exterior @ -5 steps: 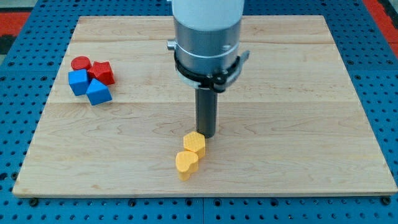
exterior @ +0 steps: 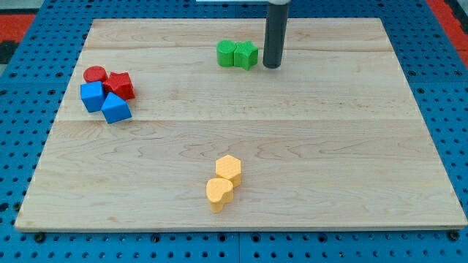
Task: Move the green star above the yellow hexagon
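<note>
Two green blocks sit touching near the view's top centre: a left one (exterior: pixel 227 53) and a right one (exterior: pixel 246 55) with notched edges that looks like the star. My tip (exterior: pixel 272 66) stands just to the right of the right green block, very close to it or touching it. The yellow hexagon (exterior: pixel 229 169) lies low in the middle of the board, far below the green blocks. A yellow heart (exterior: pixel 219 193) touches the hexagon at its lower left.
At the view's left is a tight cluster: a red circle (exterior: pixel 95 74), a red angular block (exterior: pixel 120 85), a blue cube (exterior: pixel 92 96) and a blue triangle (exterior: pixel 115 108). The wooden board (exterior: pixel 351 146) lies on a blue pegboard.
The rod has moved from just above the yellow hexagon up to the view's top, beside the green blocks, which the arm hid before. The blocks seen in both frames have not moved.
</note>
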{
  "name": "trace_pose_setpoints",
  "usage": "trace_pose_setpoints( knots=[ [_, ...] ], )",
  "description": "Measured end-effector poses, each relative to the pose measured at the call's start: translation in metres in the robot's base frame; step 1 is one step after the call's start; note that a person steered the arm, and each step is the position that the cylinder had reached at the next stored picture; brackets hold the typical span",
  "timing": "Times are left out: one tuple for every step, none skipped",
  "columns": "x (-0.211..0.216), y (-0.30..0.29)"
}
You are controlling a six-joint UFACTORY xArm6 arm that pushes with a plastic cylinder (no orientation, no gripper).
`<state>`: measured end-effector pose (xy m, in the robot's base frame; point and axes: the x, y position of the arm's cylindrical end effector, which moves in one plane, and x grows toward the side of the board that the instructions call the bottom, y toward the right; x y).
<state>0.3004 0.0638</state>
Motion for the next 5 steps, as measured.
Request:
trace_pose_setpoints(
  knots=[
    [-0.021, -0.025],
    [-0.013, -0.055],
    [0.012, -0.093],
    [-0.011, -0.096],
    [-0.031, -0.099]
  ],
)
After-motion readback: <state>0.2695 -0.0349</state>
